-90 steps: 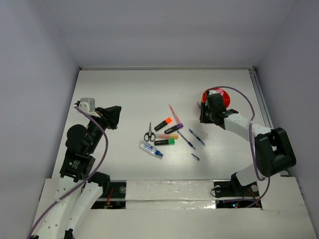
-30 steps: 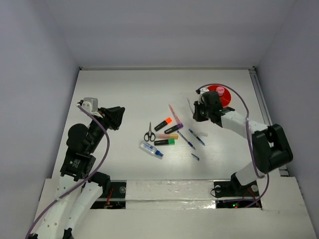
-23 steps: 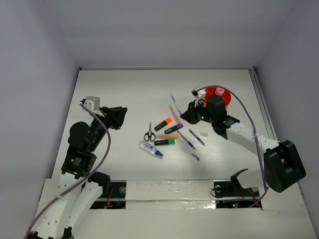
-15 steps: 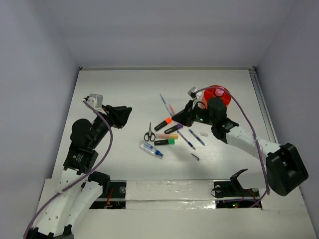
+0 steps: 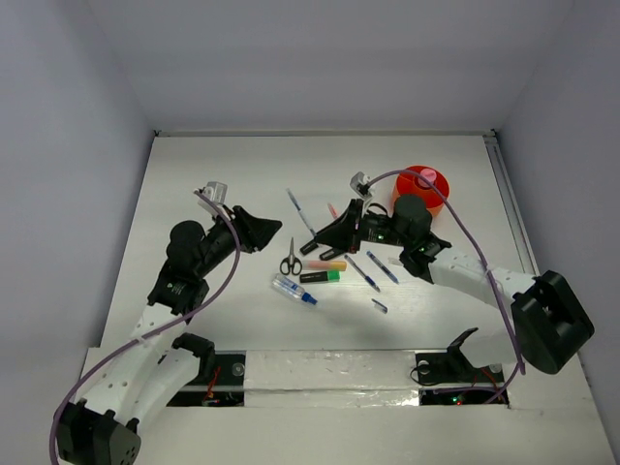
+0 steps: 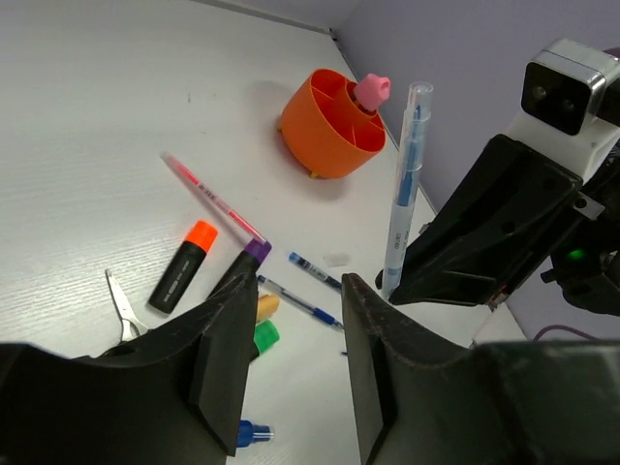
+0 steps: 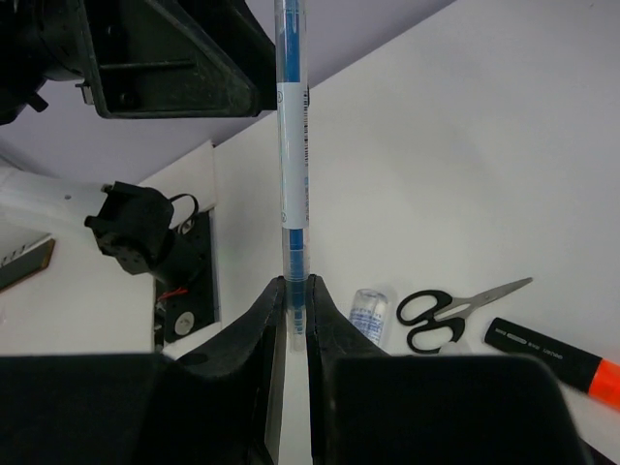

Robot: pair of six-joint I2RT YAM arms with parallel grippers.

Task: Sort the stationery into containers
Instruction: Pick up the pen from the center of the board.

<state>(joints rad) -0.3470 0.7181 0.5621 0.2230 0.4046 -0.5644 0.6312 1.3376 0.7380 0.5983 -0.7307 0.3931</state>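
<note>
One blue pen (image 7: 292, 155) in the right pincer (image 7: 294, 284)

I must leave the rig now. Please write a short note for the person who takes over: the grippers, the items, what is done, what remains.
The right gripper is shut on a blue pen, held up off the table.
The left gripper is open and empty, facing that pen.
The scissors, tube and highlighters lie loose mid-table.
The cup, far right, shows a pink item inside.
Only the pink item looks sorted yet; every other item remains.

White table (image 5: 223, 174) (plain, matte) enclosed by pale lilac walls (image 5: 320, 58).
</note>
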